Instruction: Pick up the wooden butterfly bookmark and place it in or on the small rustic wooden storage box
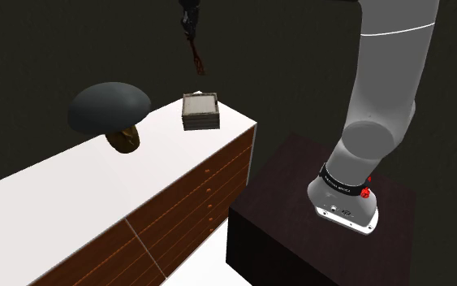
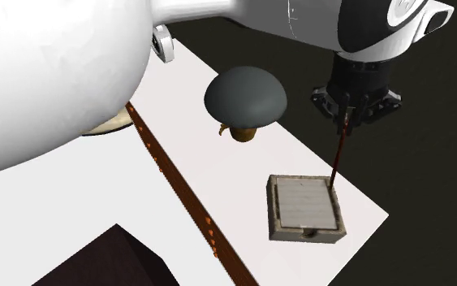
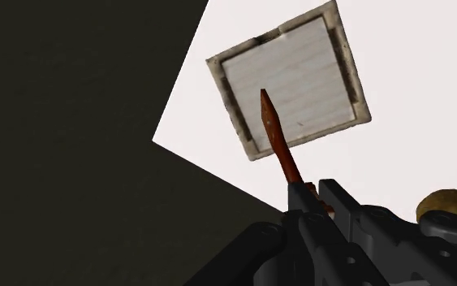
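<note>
Jaws clamped on a reddish-brown bookmark (image 3: 279,138)
It hangs point-down above the pale box (image 3: 308,65) on the white surface (image 3: 413,154).

White-topped cabinet (image 1: 80,179) with brown drawer fronts carrying 2 things: a pale square box (image 1: 200,110) and a dark-capped mushroom figure (image 1: 109,107)

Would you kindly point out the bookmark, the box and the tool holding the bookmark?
bookmark (image 3: 277,136): wrist view, middle of its shaft.
box (image 2: 273,207): second exterior view, its left rim.
tool (image 2: 347,114): second exterior view, between its fingertips.
</note>
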{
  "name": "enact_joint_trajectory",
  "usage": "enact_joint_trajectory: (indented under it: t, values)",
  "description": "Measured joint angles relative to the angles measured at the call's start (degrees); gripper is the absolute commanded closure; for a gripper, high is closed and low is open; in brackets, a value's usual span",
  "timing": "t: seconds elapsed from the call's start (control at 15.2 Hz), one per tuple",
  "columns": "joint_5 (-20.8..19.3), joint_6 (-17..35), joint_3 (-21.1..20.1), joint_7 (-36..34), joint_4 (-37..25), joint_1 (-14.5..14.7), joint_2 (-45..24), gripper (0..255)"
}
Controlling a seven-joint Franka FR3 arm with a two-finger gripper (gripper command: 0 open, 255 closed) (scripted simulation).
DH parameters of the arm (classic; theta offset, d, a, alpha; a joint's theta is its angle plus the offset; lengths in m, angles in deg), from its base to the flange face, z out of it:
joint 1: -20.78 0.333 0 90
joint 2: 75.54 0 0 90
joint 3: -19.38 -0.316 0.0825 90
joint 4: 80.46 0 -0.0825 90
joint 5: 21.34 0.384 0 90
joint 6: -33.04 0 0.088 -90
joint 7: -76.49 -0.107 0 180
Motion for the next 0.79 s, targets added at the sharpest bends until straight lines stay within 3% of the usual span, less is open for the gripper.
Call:
enact_joint_trajectory:
  t: [0.2, 0.79]
  values:
    - [0.5, -0.1, 0.5, 1.9, -1.5, -1.2, -1.1, 255]
    - [0.1, 6.2, 0.6, 1.1, 4.5, -1.4, -1.5, 255]
